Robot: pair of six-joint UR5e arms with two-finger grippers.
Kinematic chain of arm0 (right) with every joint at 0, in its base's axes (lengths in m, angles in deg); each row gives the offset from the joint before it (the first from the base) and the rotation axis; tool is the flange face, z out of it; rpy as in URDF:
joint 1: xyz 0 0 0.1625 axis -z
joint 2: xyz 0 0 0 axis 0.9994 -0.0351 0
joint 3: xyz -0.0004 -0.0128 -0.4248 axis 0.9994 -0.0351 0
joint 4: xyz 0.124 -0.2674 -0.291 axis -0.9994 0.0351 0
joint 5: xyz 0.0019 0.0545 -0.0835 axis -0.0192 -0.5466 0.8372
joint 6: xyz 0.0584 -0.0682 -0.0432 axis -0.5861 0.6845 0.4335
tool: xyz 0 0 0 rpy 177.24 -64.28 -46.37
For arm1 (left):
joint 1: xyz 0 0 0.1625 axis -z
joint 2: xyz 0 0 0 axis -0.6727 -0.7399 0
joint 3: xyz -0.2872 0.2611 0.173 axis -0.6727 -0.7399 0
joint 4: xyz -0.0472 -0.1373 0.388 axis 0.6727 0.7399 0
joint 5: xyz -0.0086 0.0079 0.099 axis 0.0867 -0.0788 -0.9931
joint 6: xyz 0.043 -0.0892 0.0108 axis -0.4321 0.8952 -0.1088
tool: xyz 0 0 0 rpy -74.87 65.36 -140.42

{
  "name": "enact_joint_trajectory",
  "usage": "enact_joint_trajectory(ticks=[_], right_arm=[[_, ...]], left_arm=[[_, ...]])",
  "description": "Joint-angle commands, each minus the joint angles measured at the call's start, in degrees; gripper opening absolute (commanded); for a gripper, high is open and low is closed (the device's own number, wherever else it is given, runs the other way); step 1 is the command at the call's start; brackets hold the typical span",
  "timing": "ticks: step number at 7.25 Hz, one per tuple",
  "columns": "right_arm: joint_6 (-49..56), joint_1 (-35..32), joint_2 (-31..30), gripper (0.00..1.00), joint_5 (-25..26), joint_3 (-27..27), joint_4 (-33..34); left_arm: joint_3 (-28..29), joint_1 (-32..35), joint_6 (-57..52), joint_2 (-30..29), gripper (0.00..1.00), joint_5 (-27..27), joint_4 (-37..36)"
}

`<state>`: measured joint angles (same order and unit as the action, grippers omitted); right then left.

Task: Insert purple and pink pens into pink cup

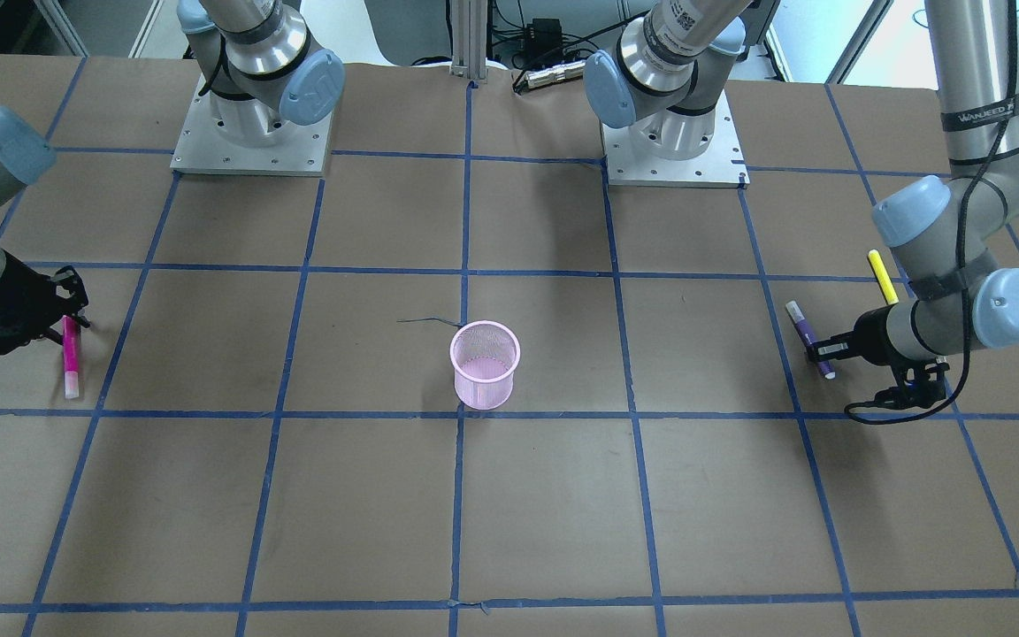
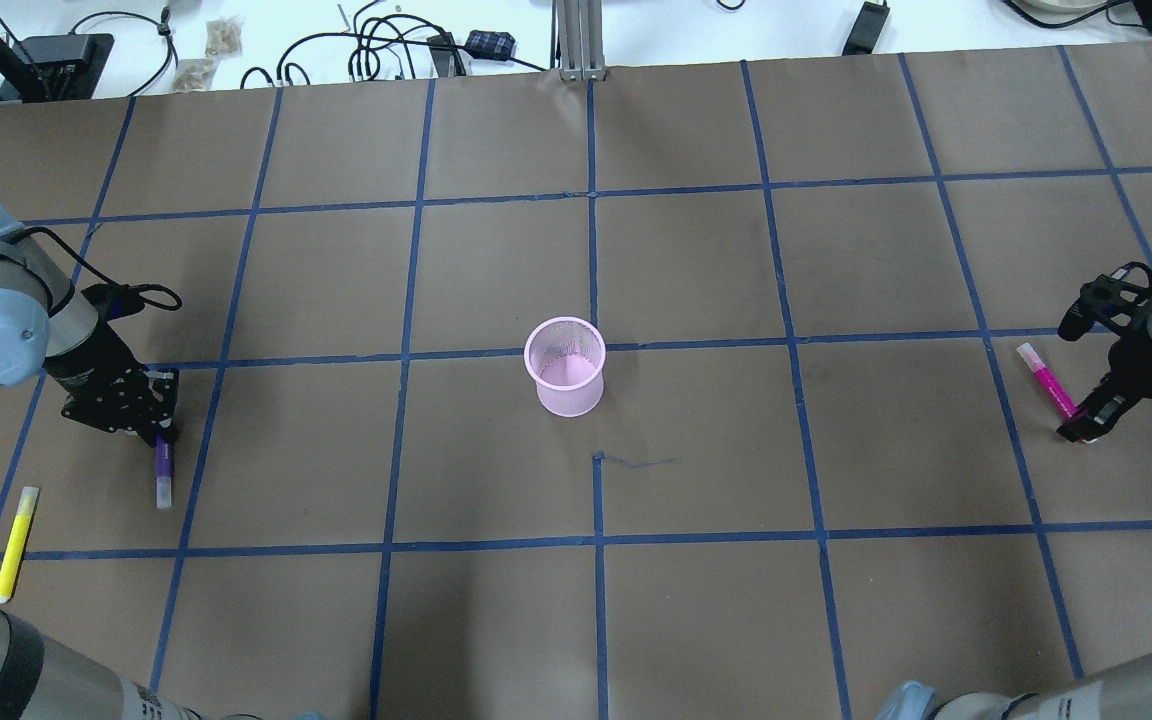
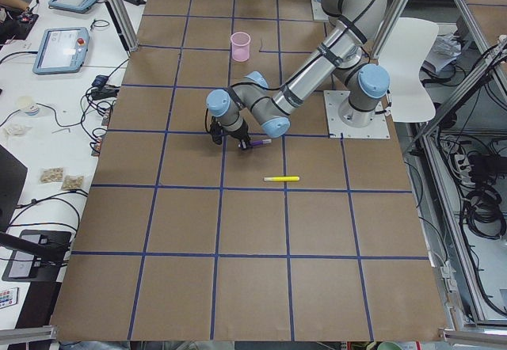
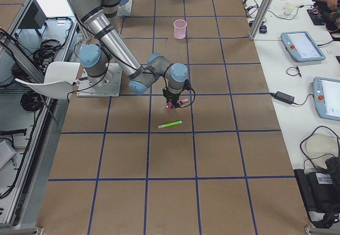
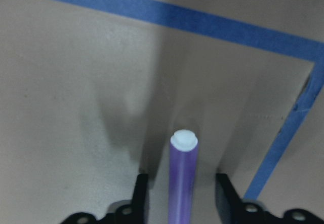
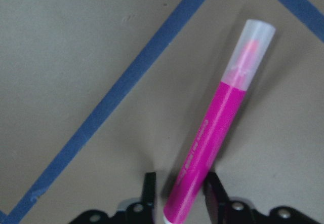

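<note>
Bright, even overhead light on my exterior feeds. The pink cup (image 2: 565, 368) throws barely a soft shadow on the table (image 2: 696, 600), and far beyond the cup the background blows out white. My left wrist feed is softer: purple pen (image 5: 182, 183) blurred, grey shadows smeared.

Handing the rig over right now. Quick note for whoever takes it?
Left gripper: open, straddling the purple pen, with a gap on both sides.
Right gripper: fingers close on either side of the pink pen; can't tell if it is clamped.
Pink cup: upright mid-table, empty.
Done: nothing inserted.
Left: grasp both pens, carry them over and drop them in the cup. Ignore the yellow pen and green pen.
</note>
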<state>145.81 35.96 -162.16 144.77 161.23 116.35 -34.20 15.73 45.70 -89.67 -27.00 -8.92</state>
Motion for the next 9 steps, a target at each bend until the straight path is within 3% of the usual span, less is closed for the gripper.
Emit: enact_joint_trajectory(ticks=[1, 2, 4, 5, 9], right_arm=[[0.0, 0.0, -0.3, 0.0, 2.5, -0.1, 0.0], [-0.1, 0.0, -0.8, 0.0, 2.8, -0.6, -0.3], [-0.5, -0.8, -6.6, 0.0, 7.0, -2.5, -2.0], [-1.7, -2.2, -9.5, 0.0, 6.4, -4.4, -8.0], [-7.1, -23.8, -12.3, 0.0, 12.9, -17.7, -26.6]], left_arm=[[0.2, 0.0, 0.0, 0.5, 0.0, 0.0, 0.0], [1.8, 0.6, 0.3, 1.4, 0.0, -0.3, 0.2], [5.5, 1.6, 3.5, 2.6, 0.0, 0.9, 7.6], [5.5, 1.7, 4.2, 3.7, 0.0, 3.7, 8.3], [5.3, 7.5, 11.1, 7.9, 0.0, 5.4, 11.1]])
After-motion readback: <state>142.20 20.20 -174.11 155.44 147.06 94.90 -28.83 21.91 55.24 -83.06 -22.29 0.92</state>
